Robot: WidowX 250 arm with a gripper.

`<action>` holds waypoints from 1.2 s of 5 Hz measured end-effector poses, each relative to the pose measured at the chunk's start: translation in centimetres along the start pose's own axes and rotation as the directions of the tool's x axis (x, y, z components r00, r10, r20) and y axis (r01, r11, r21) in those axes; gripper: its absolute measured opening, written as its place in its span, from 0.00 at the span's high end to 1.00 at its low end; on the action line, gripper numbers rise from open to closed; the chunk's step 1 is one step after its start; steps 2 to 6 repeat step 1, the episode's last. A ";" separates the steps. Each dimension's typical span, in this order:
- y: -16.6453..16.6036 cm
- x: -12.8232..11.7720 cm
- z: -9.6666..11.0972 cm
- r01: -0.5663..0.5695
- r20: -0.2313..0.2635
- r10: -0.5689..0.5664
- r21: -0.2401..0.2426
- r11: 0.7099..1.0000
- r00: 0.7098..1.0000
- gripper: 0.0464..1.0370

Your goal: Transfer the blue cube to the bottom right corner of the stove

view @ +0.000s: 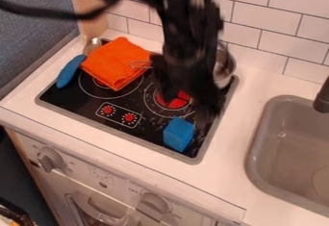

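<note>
Gripper (198,106) hanging over the right side of the stove (87,107); whether it is wide or narrow I cannot tell. What matters is that the blue cube (179,134) sits on the black top toward the front, below the gripper in view and slightly left, probably close to its tip, as far as that dark shape lets me judge. The cube is already near the bottom right corner (195,158), so the remaining shift looks short, rightward and toward the front rim.
</note>
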State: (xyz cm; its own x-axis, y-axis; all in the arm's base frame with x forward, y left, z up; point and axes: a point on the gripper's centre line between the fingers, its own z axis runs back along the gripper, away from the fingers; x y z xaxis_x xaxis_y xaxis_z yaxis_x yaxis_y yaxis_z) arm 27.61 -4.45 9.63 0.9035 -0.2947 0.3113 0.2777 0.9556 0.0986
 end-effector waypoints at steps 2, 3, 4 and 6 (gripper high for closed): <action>0.8 0.6 3.7 -0.038 0.097 0.035 0.031 0.999 0.995 0.04; 0.8 0.6 3.7 -0.038 0.097 0.035 0.031 0.999 0.995 0.04; 0.8 0.6 3.7 -0.038 0.097 0.035 0.031 0.999 0.995 0.04; 0.8 0.6 3.7 -0.038 0.097 0.035 0.031 0.999 0.995 0.04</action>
